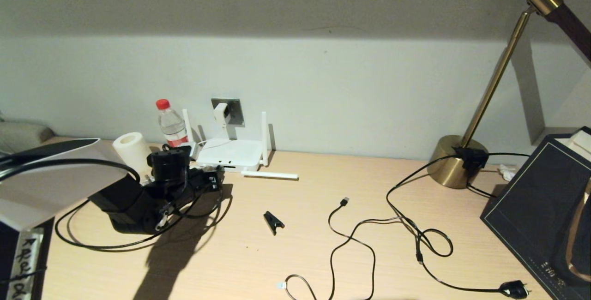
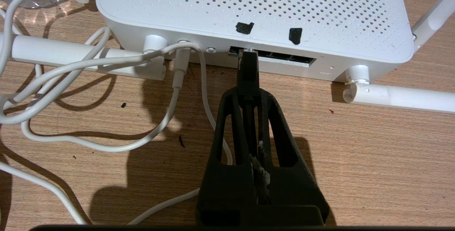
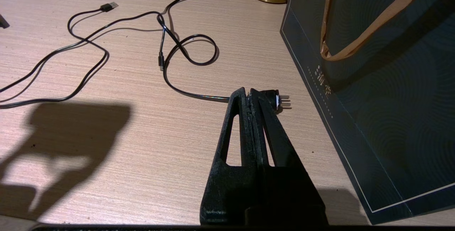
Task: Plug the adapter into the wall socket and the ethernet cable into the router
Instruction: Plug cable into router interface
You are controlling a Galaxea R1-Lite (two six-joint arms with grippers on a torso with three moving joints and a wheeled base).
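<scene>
The white router point(image 1: 231, 152) lies by the wall, its port edge facing me point(image 2: 284, 59). My left gripper point(image 2: 247, 94) is shut on the black boot of the ethernet cable point(image 2: 247, 73). The cable's clear tip sits at the leftmost port. From the left gripper point(image 1: 213, 181) the black cable loops back over the table point(image 1: 92, 245). The white adapter point(image 1: 221, 113) sits in the grey wall socket point(image 1: 234, 110), and its white cord point(image 2: 106, 147) runs to the router. My right gripper point(image 3: 249, 94) hangs shut and empty above the table.
A water bottle point(image 1: 171, 124) and a white roll point(image 1: 130, 150) stand left of the router. Two antennas lie flat. A black clip point(image 1: 273, 221) and a USB cable point(image 1: 344, 201) lie mid-table, and a chunky plug point(image 3: 275, 99) lies further right. A brass lamp base point(image 1: 455, 161) and a dark bag point(image 1: 540, 207) are on the right.
</scene>
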